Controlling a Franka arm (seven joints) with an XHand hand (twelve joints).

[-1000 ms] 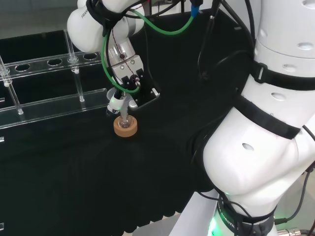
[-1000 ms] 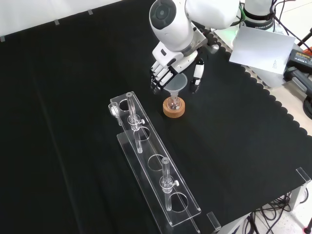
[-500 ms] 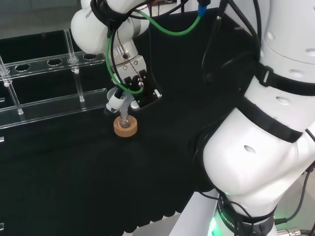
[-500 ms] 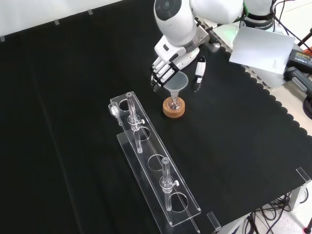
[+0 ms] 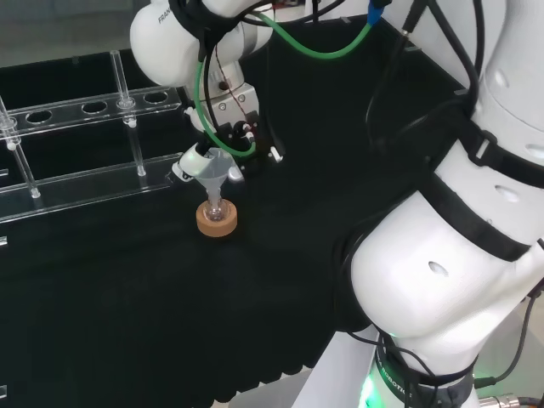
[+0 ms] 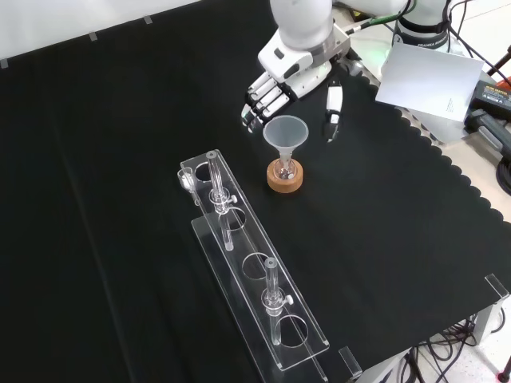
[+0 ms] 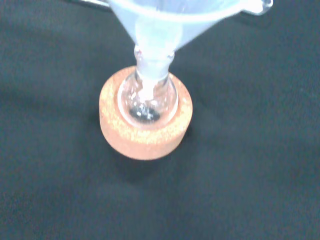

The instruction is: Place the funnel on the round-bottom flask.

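Front view: the funnel [image 6: 286, 136] stands upright with its stem in the neck of the flask [image 6: 285, 169], which sits in a cork ring [image 6: 285, 179] near the middle of the cloth, just beside the clear rack [image 6: 254, 275]. The hand [image 6: 289, 76] hangs above and behind it, toward the far edge, fingers [image 6: 257, 102] apart and relaxed, clear of the rim. I'd judge the funnel placed; the way out is straight up.

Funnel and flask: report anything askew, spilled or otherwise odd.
Nothing stands out. The funnel sits upright with its stem in the neck of the round-bottom flask, which rests centred in its cork ring. The hand is open, apart from the funnel.
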